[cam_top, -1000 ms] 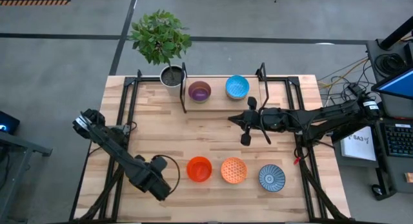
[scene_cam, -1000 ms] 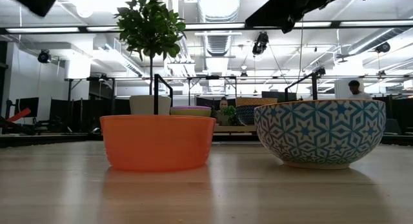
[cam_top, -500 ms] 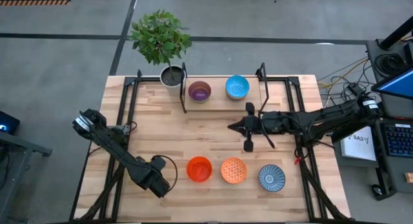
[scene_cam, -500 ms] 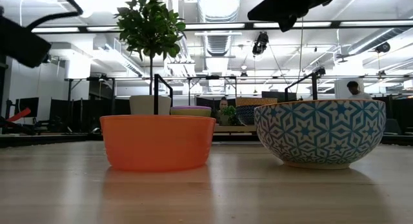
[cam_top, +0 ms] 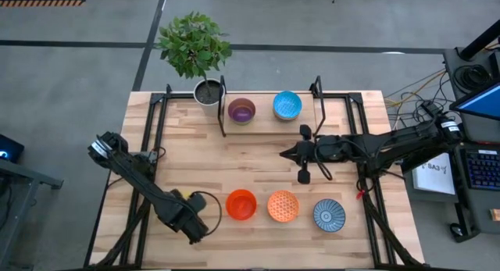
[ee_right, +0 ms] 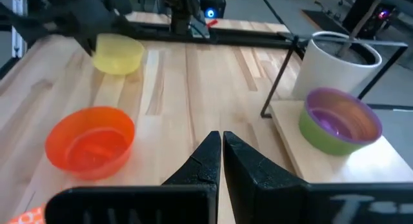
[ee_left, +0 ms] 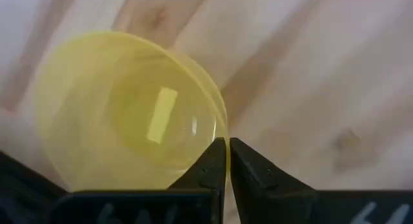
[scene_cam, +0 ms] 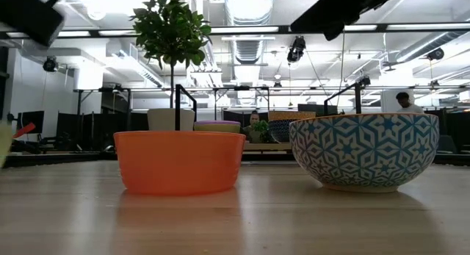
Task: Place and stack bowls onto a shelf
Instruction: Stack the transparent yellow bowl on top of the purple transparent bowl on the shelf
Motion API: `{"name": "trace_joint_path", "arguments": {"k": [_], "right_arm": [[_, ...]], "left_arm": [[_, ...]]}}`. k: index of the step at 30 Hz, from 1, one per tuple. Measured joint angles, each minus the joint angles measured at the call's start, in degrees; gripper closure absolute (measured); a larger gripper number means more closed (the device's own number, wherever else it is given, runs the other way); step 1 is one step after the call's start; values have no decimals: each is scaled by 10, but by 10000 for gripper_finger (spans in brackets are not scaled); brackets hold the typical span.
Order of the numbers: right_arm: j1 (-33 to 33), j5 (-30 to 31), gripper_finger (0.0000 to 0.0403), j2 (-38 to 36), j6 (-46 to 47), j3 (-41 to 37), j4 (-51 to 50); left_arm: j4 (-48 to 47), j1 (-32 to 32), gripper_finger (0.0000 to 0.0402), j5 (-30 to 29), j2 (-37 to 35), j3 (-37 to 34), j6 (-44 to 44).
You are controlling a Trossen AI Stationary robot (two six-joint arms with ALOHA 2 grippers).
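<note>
A yellow bowl (ee_left: 129, 114) is at the table's near left, also seen in the right wrist view (ee_right: 118, 54). My left gripper (ee_left: 227, 143) is shut on it and hides it in the high view (cam_top: 194, 222). The red-orange bowl (cam_top: 241, 205), dotted orange bowl (cam_top: 283, 206) and blue-and-white bowl (cam_top: 329, 215) stand in a row near the front edge. The purple bowl (cam_top: 241, 111) and light blue bowl (cam_top: 287, 105) stand on the shelf (cam_top: 266, 127). My right gripper (cam_top: 303, 177) hangs shut over the table's middle, touching nothing. My left gripper pinches the yellow bowl's rim (ee_left: 221, 126) between its two fingers, one finger over the bowl's inside and one outside. The fingers come from above, pointing down. Whether the bowl is clear of the table I cannot tell.
A white pot with a green plant (cam_top: 208, 91) stands beside the shelf's left post. Black frame rails (cam_top: 156, 123) run along both sides of the table. Bare wood lies between the shelf and the front row of bowls.
My left gripper has moved a little toward the near edge, and a pale yellow edge has come into the low view at its left border. My right gripper has drifted slightly toward the near and right edges.
</note>
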Motion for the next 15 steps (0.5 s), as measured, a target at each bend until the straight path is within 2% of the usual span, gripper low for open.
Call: {"name": "trace_joint_path", "arguments": {"k": [4, 8, 11, 15], "right_arm": [[2, 0, 394, -10, 0, 0, -18], [2, 0, 394, -18, -8, 0, -32], [2, 0, 394, -23, -10, 0, -50], [2, 1, 394, -26, -7, 0, -83]], "left_arm": [[-46, 15, 401, -46, 1, 81, 135], [-65, 43, 401, -156, 4, 150, 291], [-64, 77, 401, -238, 4, 193, 432], [-48, 146, 401, -284, 4, 232, 619]]}}
